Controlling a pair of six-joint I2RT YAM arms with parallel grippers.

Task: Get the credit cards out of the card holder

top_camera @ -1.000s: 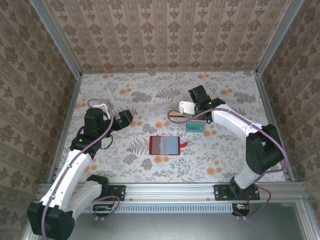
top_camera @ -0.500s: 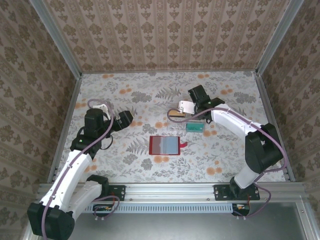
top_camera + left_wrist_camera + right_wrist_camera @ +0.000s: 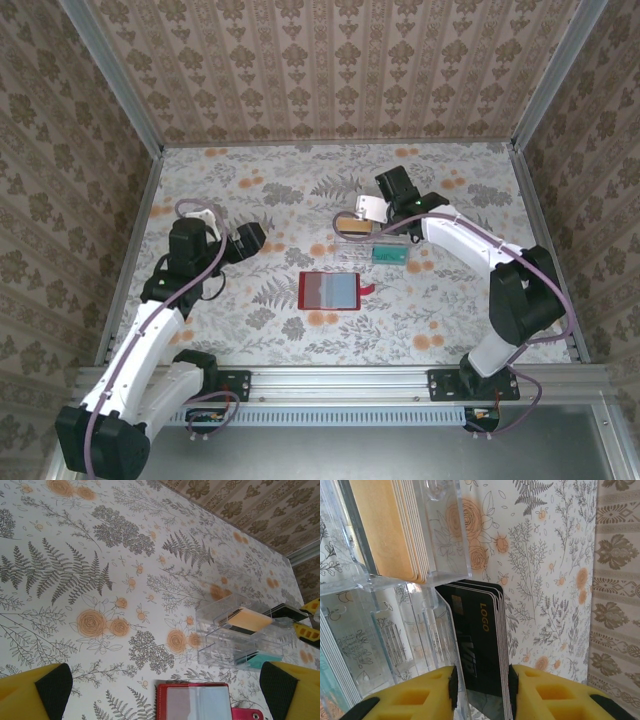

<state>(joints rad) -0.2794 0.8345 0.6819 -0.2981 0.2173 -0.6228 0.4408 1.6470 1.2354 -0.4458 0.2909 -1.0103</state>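
Note:
The card holder point(image 3: 328, 291), a red bi-fold wallet, lies open and flat mid-table, with its grey-blue lining up and its red tab point(image 3: 368, 290) at the right. It also lies low in the left wrist view, card holder point(image 3: 197, 701). The credit cards stand in a clear acrylic rack point(image 3: 378, 246): tan-gold cards point(image 3: 385, 525), black cards point(image 3: 480, 630) and teal cards point(image 3: 262, 660). My right gripper point(image 3: 481, 685) is open at the rack. Its pads flank the black stack and a clear divider, with slim gaps. My left gripper point(image 3: 250, 238) hangs wide open over bare table, left of the wallet.
The floral table is walled by patterned panels at the back and on both sides, with a metal rail along the near edge point(image 3: 340, 380). The rack point(image 3: 240, 630) stands just behind the wallet. Open table lies to the left and at the front right.
The right wrist has shifted slightly toward the back over the rack. The left arm and the wallet have stayed still.

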